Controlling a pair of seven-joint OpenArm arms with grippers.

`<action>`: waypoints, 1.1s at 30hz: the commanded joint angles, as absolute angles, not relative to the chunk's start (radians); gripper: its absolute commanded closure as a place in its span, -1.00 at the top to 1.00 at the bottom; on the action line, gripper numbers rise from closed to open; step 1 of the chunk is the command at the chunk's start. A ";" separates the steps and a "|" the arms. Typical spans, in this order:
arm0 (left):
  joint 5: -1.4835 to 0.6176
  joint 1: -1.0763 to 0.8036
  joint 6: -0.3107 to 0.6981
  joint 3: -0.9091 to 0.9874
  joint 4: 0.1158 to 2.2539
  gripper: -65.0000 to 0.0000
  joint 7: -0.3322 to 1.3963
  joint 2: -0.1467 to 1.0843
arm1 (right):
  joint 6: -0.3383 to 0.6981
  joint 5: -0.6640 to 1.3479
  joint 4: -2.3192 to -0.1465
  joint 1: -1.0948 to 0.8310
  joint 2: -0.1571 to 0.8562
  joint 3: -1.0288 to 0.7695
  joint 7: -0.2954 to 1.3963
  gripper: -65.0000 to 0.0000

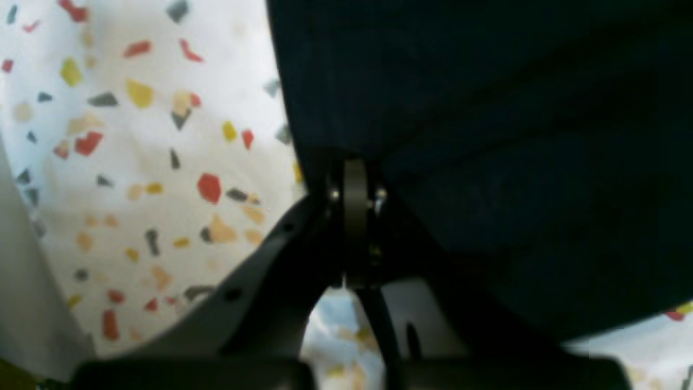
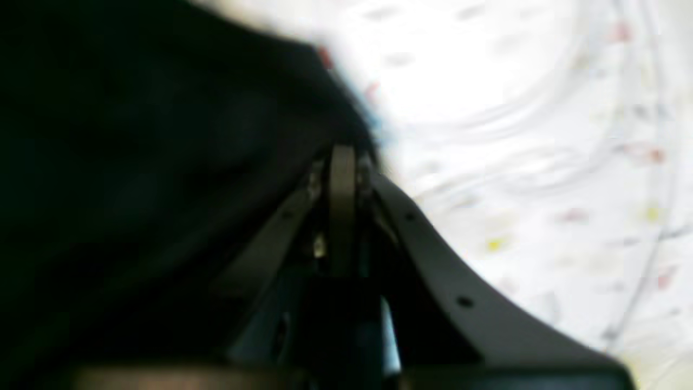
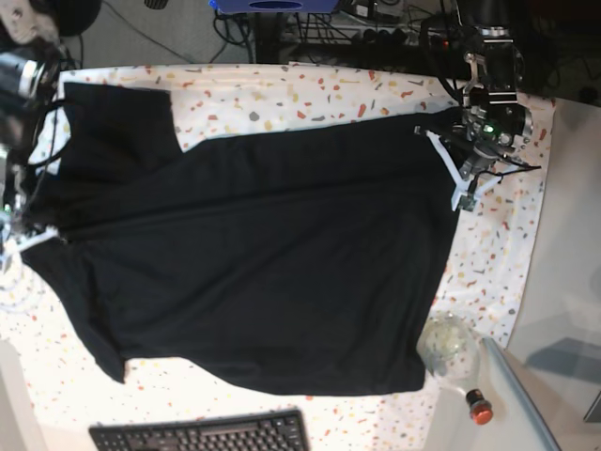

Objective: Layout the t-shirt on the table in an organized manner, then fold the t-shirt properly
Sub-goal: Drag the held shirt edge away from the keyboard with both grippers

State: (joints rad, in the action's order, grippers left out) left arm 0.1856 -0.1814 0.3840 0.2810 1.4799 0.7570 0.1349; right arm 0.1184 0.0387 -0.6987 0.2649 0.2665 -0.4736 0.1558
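- From my remote seat, the black t-shirt [image 3: 254, 263] lies spread on the speckled table [image 3: 282, 89], its long axis running from one pincer to the other.
- My left gripper [image 1: 354, 173] is pinched shut on the t-shirt's edge; the cloth stretches away ahead of its tips.
- My right gripper [image 2: 342, 162] looks clamped on the opposite edge, though that view is blurred.
- My right arm sits closer than my left, one at each end.
- A keyboard [image 3: 202, 434] lies beside the shirt.
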 commanded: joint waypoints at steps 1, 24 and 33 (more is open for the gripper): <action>0.182 -0.174 0.398 0.288 1.535 -1.00 0.746 0.151 | 0.136 0.044 -0.828 0.251 0.272 -0.518 0.143 -1.00; -0.481 -0.400 0.698 0.780 1.511 0.73 0.822 0.130 | 0.698 0.044 -1.830 -0.325 -0.068 -0.748 0.656 0.11; -0.478 -0.338 0.698 0.685 1.385 0.62 0.822 0.107 | 0.698 0.044 -1.811 -0.334 -0.062 -0.750 0.648 0.05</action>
